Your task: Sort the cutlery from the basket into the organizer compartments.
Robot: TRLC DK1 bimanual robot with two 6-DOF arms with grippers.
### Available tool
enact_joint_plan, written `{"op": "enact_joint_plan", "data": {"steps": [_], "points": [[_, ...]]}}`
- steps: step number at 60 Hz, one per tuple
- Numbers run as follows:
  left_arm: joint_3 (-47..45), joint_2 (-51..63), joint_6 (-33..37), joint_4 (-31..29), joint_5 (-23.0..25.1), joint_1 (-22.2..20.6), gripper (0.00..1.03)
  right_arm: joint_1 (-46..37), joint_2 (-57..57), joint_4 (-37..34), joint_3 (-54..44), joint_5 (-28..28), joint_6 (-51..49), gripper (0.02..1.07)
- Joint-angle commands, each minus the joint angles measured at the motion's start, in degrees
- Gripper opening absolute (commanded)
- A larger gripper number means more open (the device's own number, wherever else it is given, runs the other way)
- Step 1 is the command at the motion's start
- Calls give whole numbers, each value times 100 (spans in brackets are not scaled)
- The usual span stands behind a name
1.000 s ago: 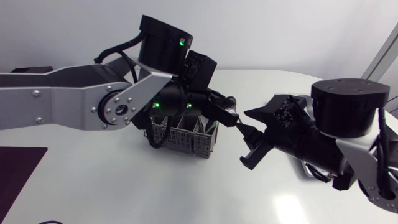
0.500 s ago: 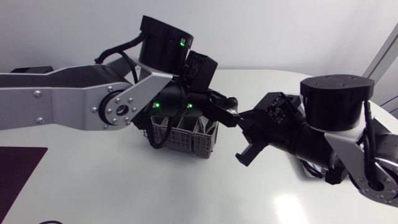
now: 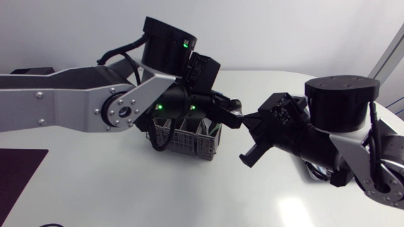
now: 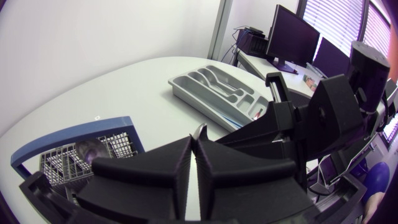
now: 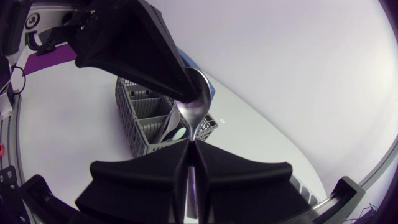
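A silver spoon (image 5: pixel 194 102) hangs in the air between my two grippers, above and to the right of the grey cutlery basket (image 3: pixel 183 140). My left gripper (image 4: pixel 194 149) is shut on the spoon's bowl, whose tip (image 4: pixel 199 130) pokes out past the fingers. My right gripper (image 5: pixel 189 149) is shut on the handle end. In the head view the left gripper (image 3: pixel 236 120) and the right gripper (image 3: pixel 250 121) meet tip to tip. The grey organizer (image 4: pixel 217 93) lies on the table beyond, its compartments visible.
The basket (image 5: pixel 149 115) has a blue rim (image 4: pixel 74 134) and holds more cutlery (image 5: pixel 168 127). A purple mat (image 3: pixel 16 173) lies at the table's near left. My right arm covers the organizer in the head view.
My right gripper has moved left to meet the left gripper and has shut on the spoon's handle. The left arm has stayed in place with the spoon.
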Motion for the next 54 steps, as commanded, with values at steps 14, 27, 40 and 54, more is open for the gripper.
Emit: {"op": "enact_joint_plan", "data": {"steps": [14, 27, 40, 54], "points": [[242, -95, -45, 88, 74, 294, 80, 79, -180, -320, -71, -91, 32, 9], [497, -165, 394, 0, 65, 821, 91, -220, -593, -759, -168, -460, -12, 9], [523, -227, 790, -96, 48, 1216, 91, -1274, -980, -1216, -362, -1418, -328, 9], [549, -323, 1273, -114, 48, 1278, 92, -2276, -1323, -1585, -581, -2200, -899, 9]]}}
